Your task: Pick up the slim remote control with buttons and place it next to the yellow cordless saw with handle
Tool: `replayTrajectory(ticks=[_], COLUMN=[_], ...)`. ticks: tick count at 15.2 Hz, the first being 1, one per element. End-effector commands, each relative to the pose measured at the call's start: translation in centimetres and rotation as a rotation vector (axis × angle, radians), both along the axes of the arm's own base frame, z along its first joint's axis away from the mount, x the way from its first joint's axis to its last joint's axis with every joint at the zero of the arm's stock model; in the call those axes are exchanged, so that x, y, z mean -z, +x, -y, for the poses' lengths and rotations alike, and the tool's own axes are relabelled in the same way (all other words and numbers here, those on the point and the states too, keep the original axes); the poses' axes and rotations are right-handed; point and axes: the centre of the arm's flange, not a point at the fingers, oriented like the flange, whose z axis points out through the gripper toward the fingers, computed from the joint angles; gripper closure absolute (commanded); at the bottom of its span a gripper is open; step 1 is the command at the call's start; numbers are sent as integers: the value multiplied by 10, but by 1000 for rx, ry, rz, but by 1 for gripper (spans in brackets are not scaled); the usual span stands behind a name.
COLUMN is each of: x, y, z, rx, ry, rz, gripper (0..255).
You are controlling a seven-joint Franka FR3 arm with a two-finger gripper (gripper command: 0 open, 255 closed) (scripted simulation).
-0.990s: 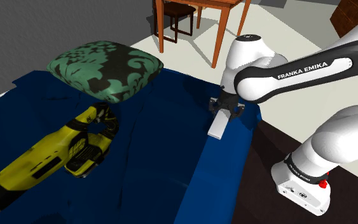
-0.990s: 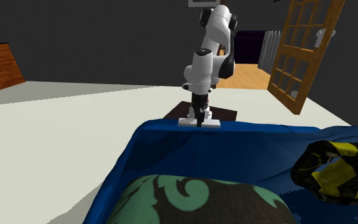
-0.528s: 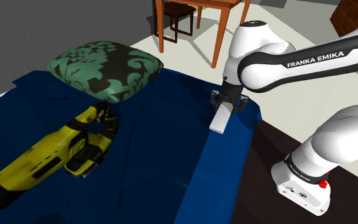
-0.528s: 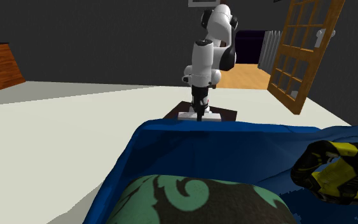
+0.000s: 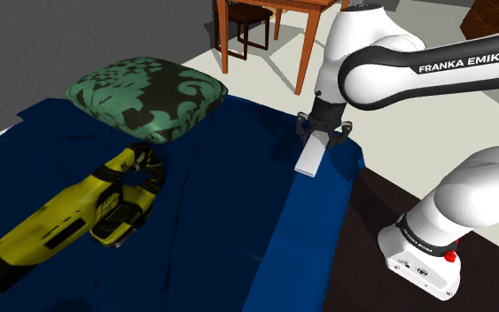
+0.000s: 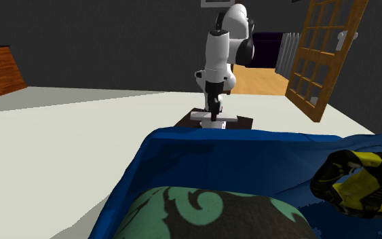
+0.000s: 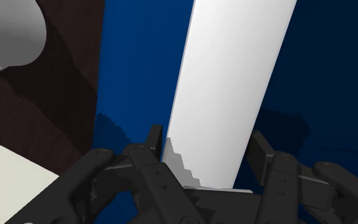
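Note:
The slim remote (image 5: pixel 311 158) is a plain white slab with no buttons visible. My gripper (image 5: pixel 323 133) is shut on its middle and holds it in the air over the near edge of the blue bed cover (image 5: pixel 230 222). In the wrist view the remote (image 7: pixel 231 89) runs out from between the two black fingers (image 7: pixel 155 137), which clasp its sides. The second exterior view shows the remote (image 6: pixel 213 117) level, hanging from the gripper (image 6: pixel 213 112) above the bed's far edge. The yellow saw (image 5: pixel 79 213) lies far off at the shoulder view's lower left, also visible as the saw (image 6: pixel 359 182).
A green patterned pillow (image 5: pixel 147 96) lies on the bed beyond the saw. A wooden table and chair (image 5: pixel 265 18) stand behind the bed. The arm's base (image 5: pixel 424 257) sits on a dark stand beside the bed. A wooden lattice door (image 6: pixel 321 51) is open behind the arm.
The arm has risen and carried the remote upward, toward the shoulder view's upper right. The grip is unchanged; saw and pillow have not moved.

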Motion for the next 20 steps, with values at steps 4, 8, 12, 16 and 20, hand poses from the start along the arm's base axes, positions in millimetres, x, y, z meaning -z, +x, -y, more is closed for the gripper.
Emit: replayTrajectory(ticks=[4,8,12,16,20], x=[-27,-48,-69,-90,-112], y=[1,1,1,1,1], z=[1,1,1,1,1], rx=[0,0,0,0,0], ry=[0,0,0,0,0], rz=[0,0,0,0,0], gripper=[255,255,255,255,255])
